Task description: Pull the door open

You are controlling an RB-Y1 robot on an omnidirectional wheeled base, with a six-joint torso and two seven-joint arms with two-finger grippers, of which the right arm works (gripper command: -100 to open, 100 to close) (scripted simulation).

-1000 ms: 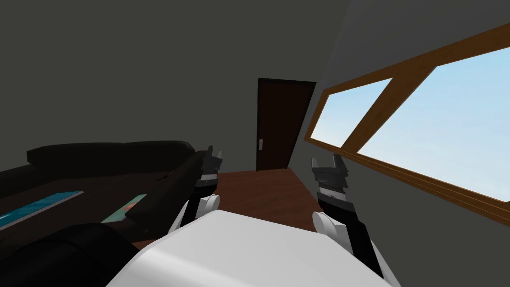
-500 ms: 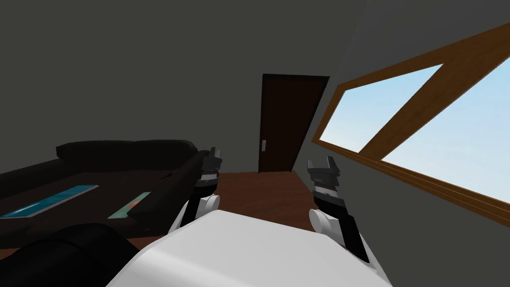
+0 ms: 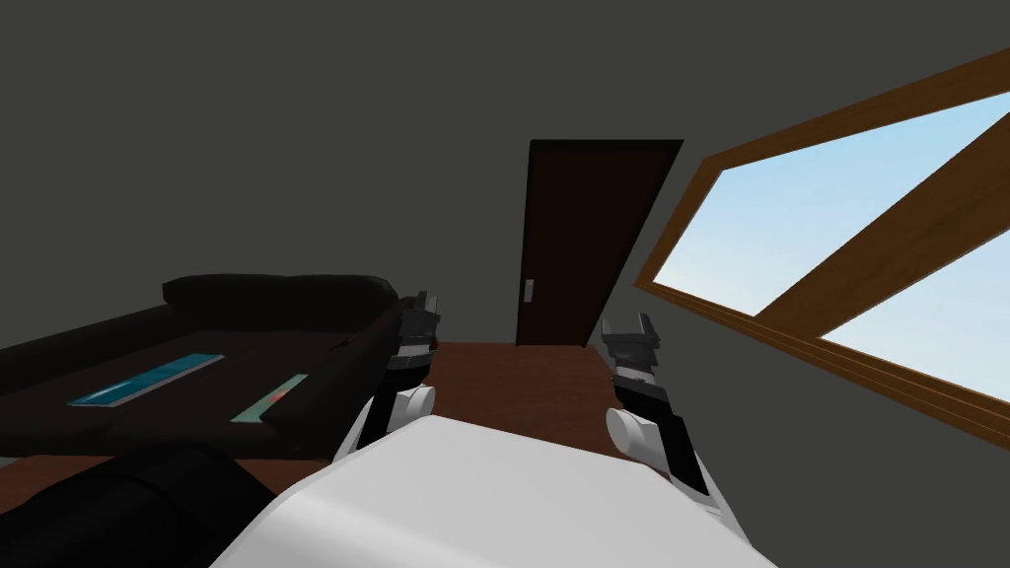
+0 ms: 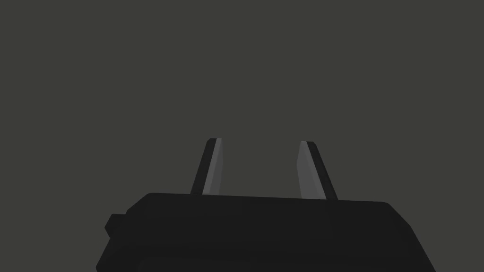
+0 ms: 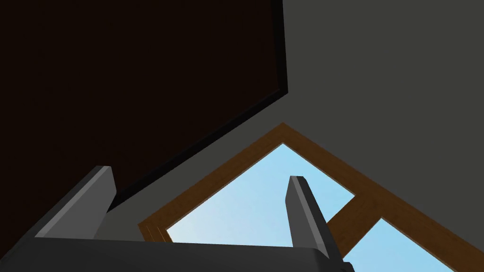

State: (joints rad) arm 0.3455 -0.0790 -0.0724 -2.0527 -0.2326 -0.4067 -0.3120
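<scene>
Door handle too small to tell its shape. Window right of door, sofa left of door: both cut off at edge.

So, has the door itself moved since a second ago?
No. The door still sits shut in the grey wall; it looms larger because my base rolled closer.
</scene>
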